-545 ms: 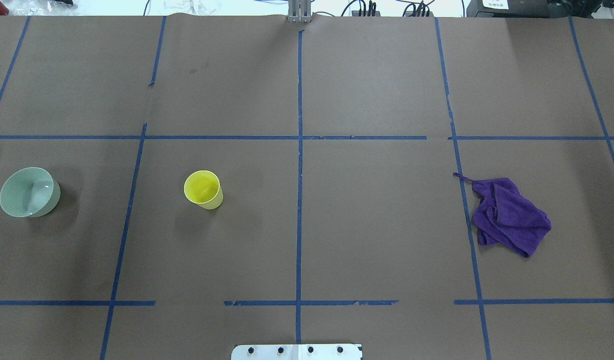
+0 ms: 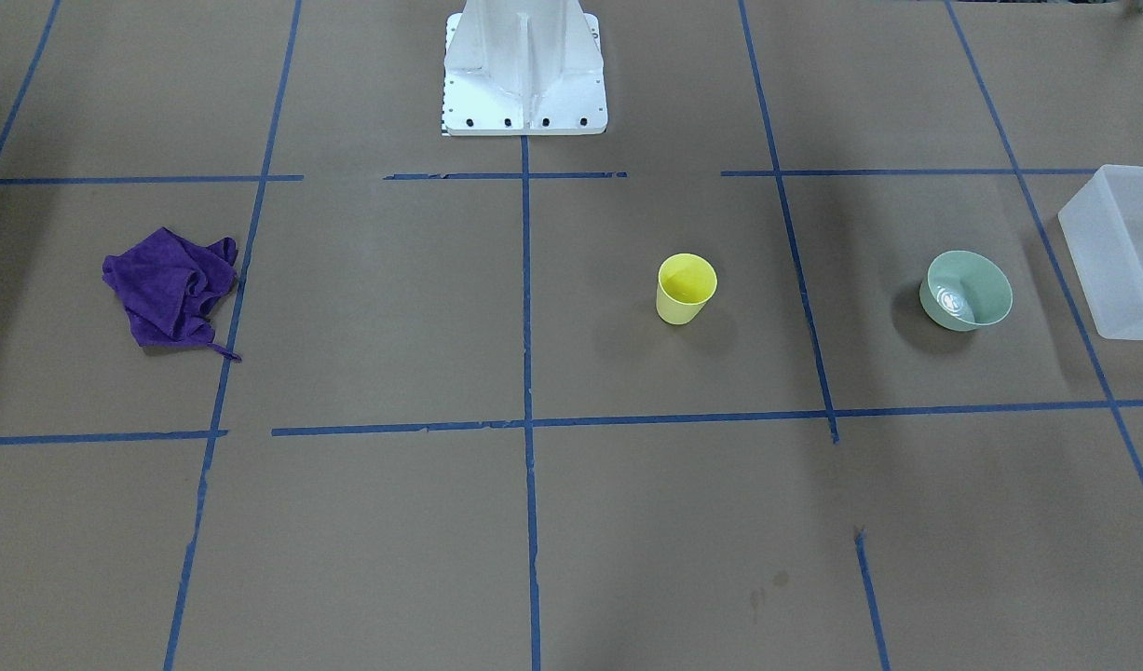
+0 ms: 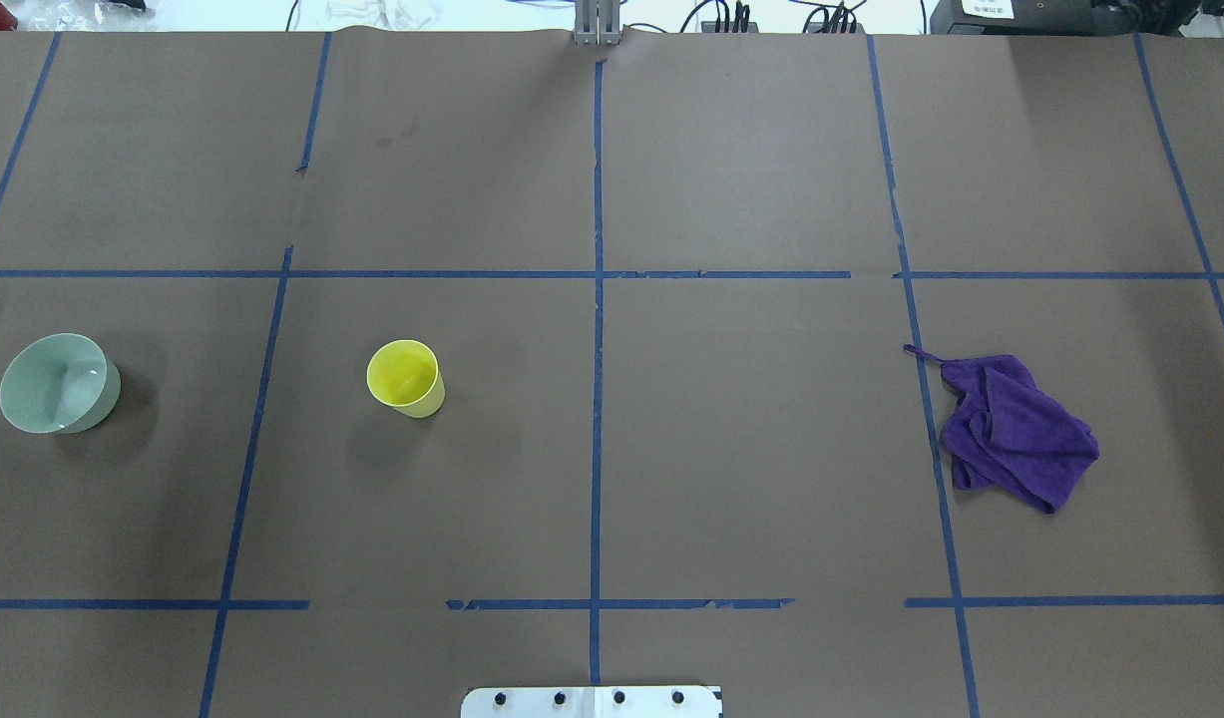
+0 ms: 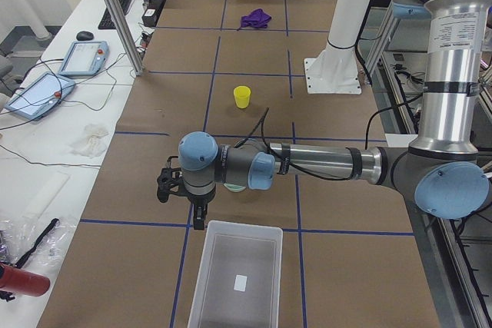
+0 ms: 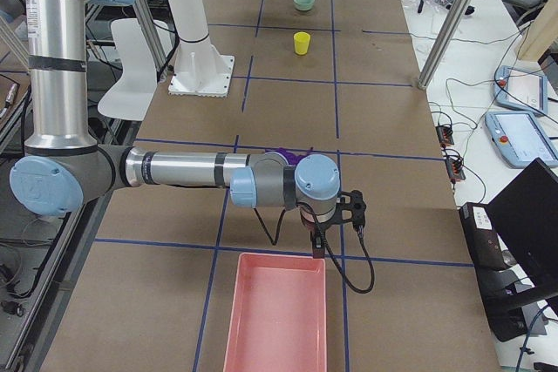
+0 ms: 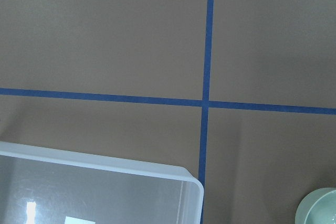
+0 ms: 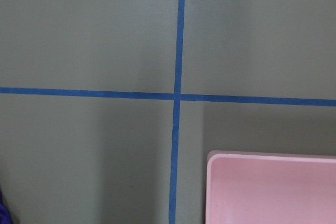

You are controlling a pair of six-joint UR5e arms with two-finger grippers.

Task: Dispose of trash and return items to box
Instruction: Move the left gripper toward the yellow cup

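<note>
A bright yellow cup stands upright on the brown table, left of centre; it also shows in the front view. A pale green bowl sits at the far left, also in the front view. The frosted-white box stands empty at the table's left end, its corner in the left wrist view. My left gripper hangs just beyond the box's far rim, near the bowl. My right gripper hangs at the rim of a pink bin. I cannot tell whether either gripper is open or shut.
A crumpled purple cloth lies on the right side of the table, near the right arm. The pink bin's corner shows in the right wrist view. The white robot base stands at the table's near-robot edge. Blue tape lines grid the table.
</note>
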